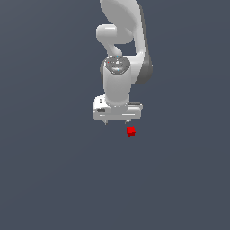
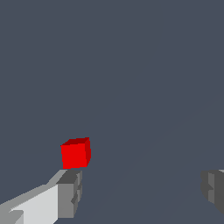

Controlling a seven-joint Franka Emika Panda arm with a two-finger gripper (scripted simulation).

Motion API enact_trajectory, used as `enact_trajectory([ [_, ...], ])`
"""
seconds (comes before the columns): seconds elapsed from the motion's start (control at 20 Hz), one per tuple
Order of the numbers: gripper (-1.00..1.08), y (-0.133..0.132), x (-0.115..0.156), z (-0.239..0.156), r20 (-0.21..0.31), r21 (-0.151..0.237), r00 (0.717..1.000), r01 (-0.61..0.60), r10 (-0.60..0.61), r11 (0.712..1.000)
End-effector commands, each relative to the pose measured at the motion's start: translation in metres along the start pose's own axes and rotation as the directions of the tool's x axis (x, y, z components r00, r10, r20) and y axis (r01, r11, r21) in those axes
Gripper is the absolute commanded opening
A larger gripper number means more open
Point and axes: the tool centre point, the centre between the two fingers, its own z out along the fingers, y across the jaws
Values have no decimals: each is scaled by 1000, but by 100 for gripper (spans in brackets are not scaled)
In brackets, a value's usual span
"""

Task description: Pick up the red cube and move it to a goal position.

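The red cube (image 1: 130, 131) is a tiny bright red block on the plain grey floor, just below the white gripper (image 1: 117, 122) in the exterior view, under its fingertip on the exterior view's right. In the wrist view the red cube (image 2: 75, 153) lies just beyond one grey fingertip (image 2: 70, 192), not between the two fingers. The other fingertip (image 2: 213, 190) stands far off at the picture's edge. The gripper (image 2: 142, 192) is open wide and empty.
The white arm (image 1: 120, 54) rises behind the gripper in the exterior view. The grey floor (image 1: 54, 170) shows no other object.
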Motion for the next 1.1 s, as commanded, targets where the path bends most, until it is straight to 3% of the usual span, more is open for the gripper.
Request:
enact_trajectory([
  [0.0,100,0,0,0,0,0,1000,0,0,1000],
  [0.5,100,-16,-6,25,-5,0,1000,19,-19,1000],
  [1.05,100,-63,-22,103,-18,-3,997,77,-77,997],
])
